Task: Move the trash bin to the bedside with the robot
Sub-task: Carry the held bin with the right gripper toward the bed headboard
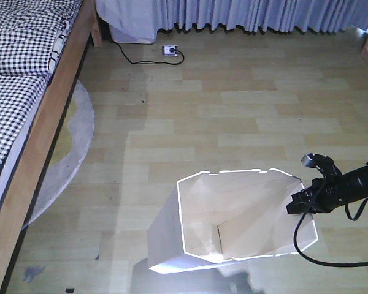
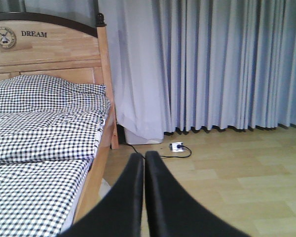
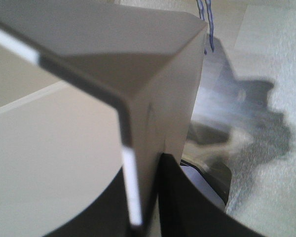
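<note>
The right gripper [image 1: 296, 206] pinches the rim of the white trash bin [image 1: 233, 214], out on the floor [image 1: 233, 110] well apart from the bed [image 1: 24, 67], so next it likely must pull the bin over to the bed's side.

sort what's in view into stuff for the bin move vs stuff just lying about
For the job:
trash bin
right tool, shut on the bin's rim
bed with checked bedding

Just lying about:
power strip
curtains
clear floor mat by the bed
</note>
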`<state>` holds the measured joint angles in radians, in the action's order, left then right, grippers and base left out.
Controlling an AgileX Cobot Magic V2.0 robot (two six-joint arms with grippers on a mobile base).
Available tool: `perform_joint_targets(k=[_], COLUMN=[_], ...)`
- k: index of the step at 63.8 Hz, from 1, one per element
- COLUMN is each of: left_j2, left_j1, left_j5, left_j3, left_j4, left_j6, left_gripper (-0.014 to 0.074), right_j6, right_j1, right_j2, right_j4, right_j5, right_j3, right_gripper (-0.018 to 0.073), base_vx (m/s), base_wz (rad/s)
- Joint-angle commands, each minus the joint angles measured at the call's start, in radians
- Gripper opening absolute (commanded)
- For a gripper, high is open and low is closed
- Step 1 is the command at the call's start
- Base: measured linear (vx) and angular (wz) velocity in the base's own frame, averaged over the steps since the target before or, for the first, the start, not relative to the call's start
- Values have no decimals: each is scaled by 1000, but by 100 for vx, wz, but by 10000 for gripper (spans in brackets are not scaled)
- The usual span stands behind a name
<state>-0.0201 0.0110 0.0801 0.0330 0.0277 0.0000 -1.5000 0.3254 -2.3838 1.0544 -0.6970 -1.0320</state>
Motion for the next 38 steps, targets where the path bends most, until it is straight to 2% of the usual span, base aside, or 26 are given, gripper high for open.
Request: perform_joint_targets(k=[1,38], left_j2=[-8,-8], left_j1=[-6,-6], left_j5=[-74,-74], left_j3=[12,12], left_j4=[-9,-9], left_j6=[-14,-14], left_gripper=[-6,-6], right_j6=[0,0], right_j1=[4,4], right_j2=[72,72], right_j4=[75,75], right_j5=[-238,-238], right_j3=[-11,-11], right_gripper=[-3,-3], base_vx=[30,31], base_wz=[13,3])
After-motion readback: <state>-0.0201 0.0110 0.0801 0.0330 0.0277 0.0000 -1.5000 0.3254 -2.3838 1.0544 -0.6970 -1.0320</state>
